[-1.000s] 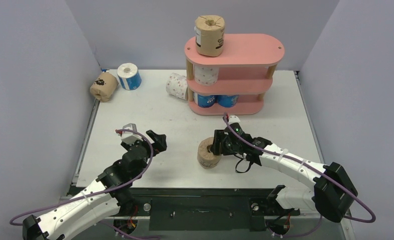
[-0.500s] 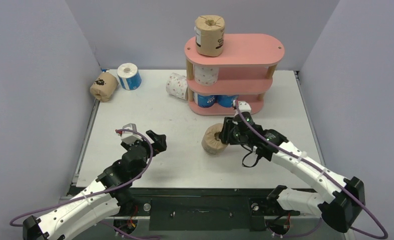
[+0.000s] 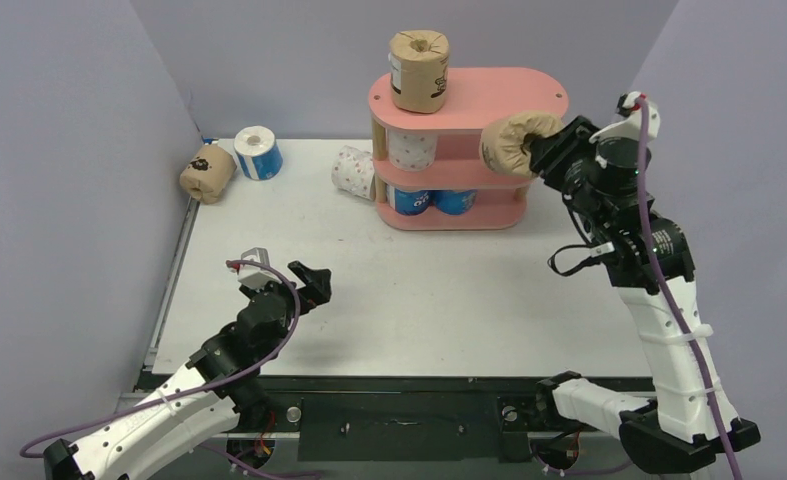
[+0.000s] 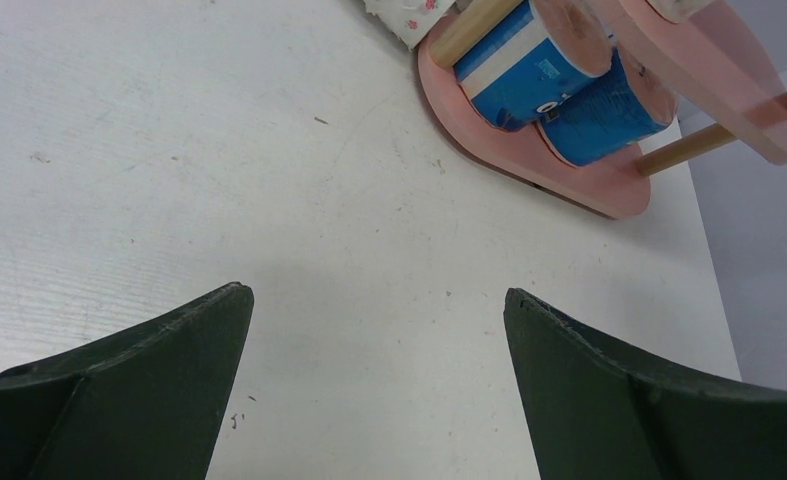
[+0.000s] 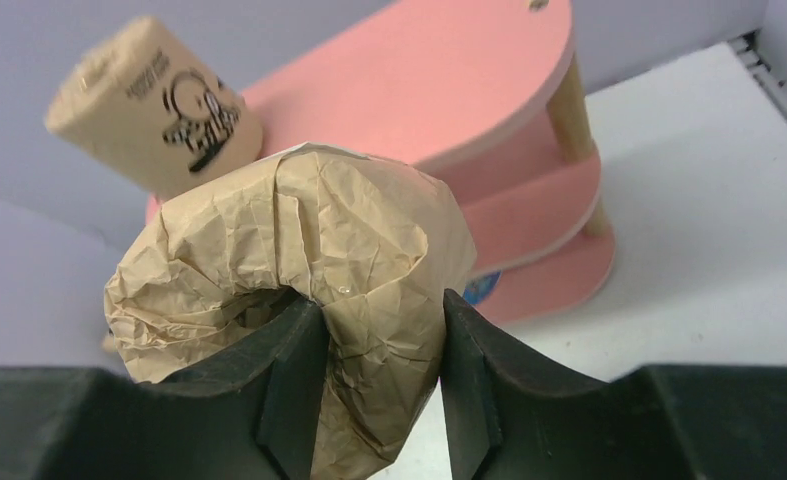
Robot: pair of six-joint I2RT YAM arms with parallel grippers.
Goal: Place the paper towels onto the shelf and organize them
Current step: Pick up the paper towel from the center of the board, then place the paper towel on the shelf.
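The pink three-tier shelf (image 3: 499, 100) stands at the back of the table. A brown paper towel roll (image 3: 418, 70) stands upright on the left of its top board. The middle tier holds a white roll (image 3: 412, 150), and two blue rolls (image 3: 431, 201) lie on the bottom tier. My right gripper (image 3: 537, 150) is raised at the shelf's right end, shut on another brown roll (image 5: 369, 230). One finger is in the roll's core and the other is outside its wall. My left gripper (image 4: 377, 292) hangs open and empty over bare table.
A white roll with pink dots (image 3: 353, 171) leans against the shelf's left post. A brown roll (image 3: 207, 173) and a blue roll (image 3: 257, 152) lie at the table's back left corner. Grey walls enclose the table on three sides.
My right arm lifted the brown roll off the table's middle and carried it up and right to the shelf's right end. The left arm barely moved.
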